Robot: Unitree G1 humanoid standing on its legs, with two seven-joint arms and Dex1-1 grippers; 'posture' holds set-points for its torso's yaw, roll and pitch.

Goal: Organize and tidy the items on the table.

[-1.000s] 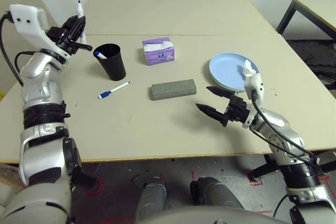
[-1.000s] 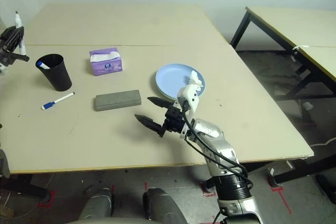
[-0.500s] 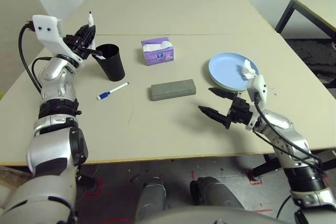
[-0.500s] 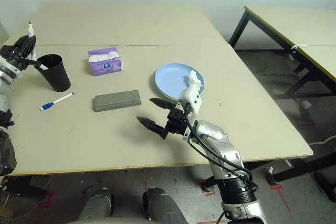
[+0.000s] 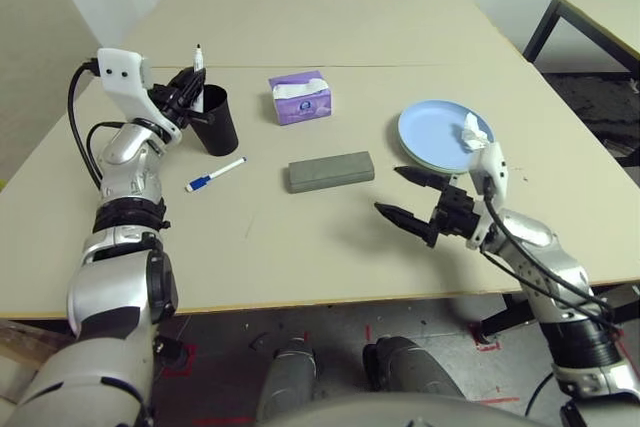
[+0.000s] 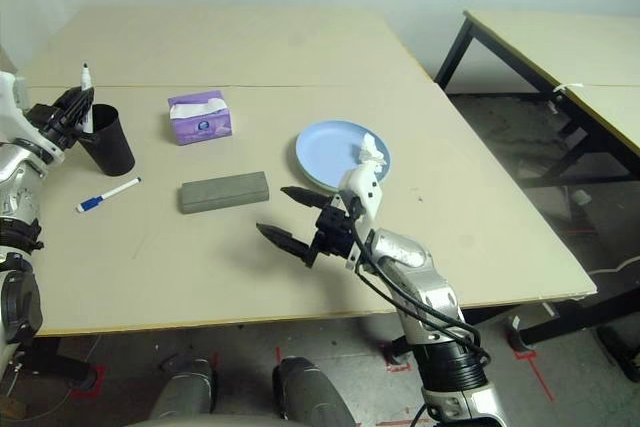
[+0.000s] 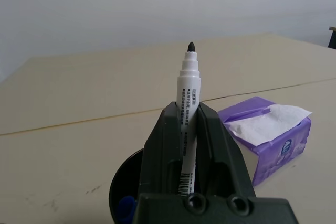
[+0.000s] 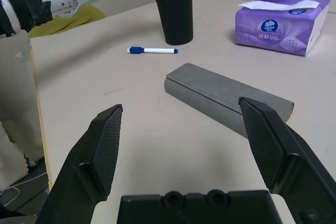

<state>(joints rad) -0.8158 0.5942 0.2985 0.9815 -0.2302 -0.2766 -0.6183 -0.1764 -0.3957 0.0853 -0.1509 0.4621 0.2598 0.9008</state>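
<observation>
Nearest, the right end effector (image 5: 408, 195) hovers over the counter (image 5: 300, 247) with its fingers spread wide apart and nothing between them. Just beyond lies the grey glasses case (image 5: 330, 170), with a blue-capped marker (image 5: 215, 174) to its left. Farther right sit the plates (image 5: 440, 135) bearing a crumpled tissue (image 5: 470, 130). Farthest, the left end effector (image 5: 186, 90) is clamped on an upright black-tipped marker (image 7: 188, 108) above the black cup (image 5: 214, 118), beside the purple tissue box (image 5: 300, 97).
</observation>
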